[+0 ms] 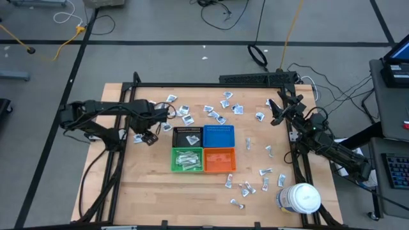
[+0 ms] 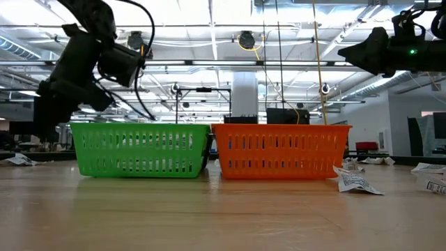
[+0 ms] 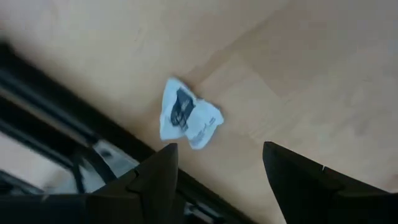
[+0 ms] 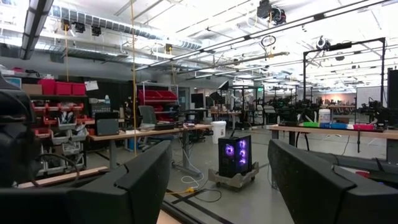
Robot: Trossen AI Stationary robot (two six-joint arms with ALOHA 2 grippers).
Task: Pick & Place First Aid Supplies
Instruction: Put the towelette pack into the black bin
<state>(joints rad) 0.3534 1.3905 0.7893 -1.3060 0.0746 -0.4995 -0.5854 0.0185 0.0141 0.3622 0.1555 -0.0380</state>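
- Left gripper (image 1: 151, 135) over the table's (image 1: 153, 185) left side, left of the black bin (image 1: 187, 136); jaws apart, nothing between them.
- One crumpled packet (image 3: 188, 119) on the wood just ahead of its fingers (image 3: 155, 180), not touched.
- Right gripper (image 1: 275, 114) raised at the far right edge; jaws wide apart, empty.
- Packets (image 1: 220, 107) scattered across far and right table; some already in green bin (image 1: 186, 160).
- White jar (image 1: 300, 198) at near right corner.
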